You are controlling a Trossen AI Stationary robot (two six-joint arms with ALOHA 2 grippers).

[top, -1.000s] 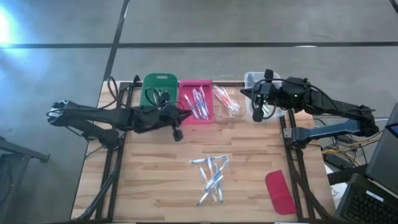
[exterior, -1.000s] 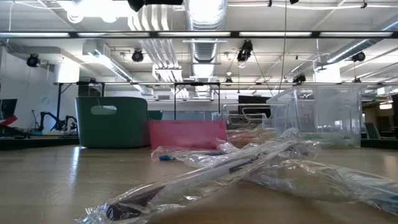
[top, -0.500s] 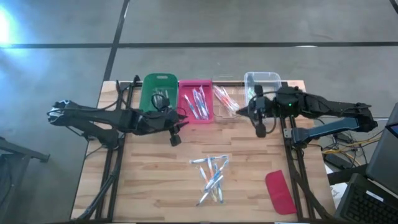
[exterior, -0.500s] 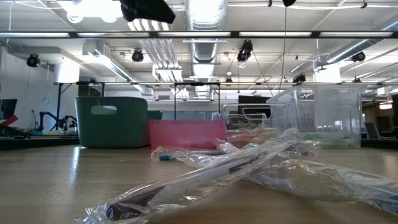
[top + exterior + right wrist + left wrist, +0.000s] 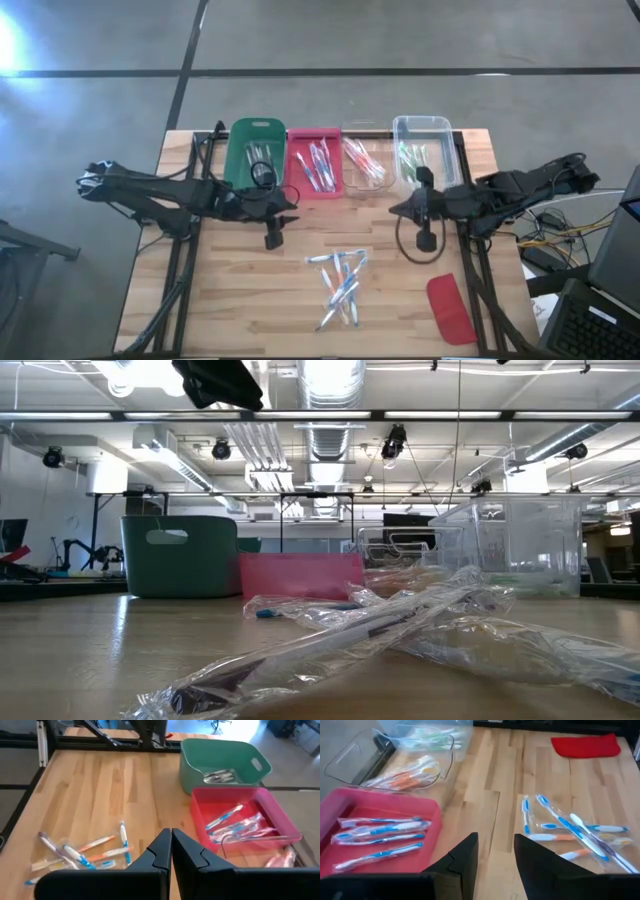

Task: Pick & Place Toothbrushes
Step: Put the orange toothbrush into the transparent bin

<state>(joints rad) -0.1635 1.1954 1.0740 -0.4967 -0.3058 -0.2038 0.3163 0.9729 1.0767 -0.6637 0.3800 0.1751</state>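
While both arms hang over the wooden table (image 5: 230,290), a flat red lid (image 5: 451,309) lies at the near right corner. Just left of it, near the middle, a small pile of wrapped toothbrushes (image 5: 340,282) rests on the wood. They have blue and orange bits, and they lie crossed over each other in clear wrappers.

A little farther back, the left gripper (image 5: 272,238) hangs above bare wood, left of the pile. Its two dark fingers (image 5: 465,860) stand apart with nothing between them. The right gripper (image 5: 423,240) hangs on the other side, right of the pile. Its fingers (image 5: 162,851) are pressed together and hold nothing.

Along the far edge stands a row of four bins. The green bin (image 5: 238,160) is on the left with a few pale brushes inside. Next comes the pink tray (image 5: 296,188) with blue brushes. Then a clear dish (image 5: 350,188) holds orange brushes. Last on the right, a clear tub (image 5: 400,125) holds green ones.
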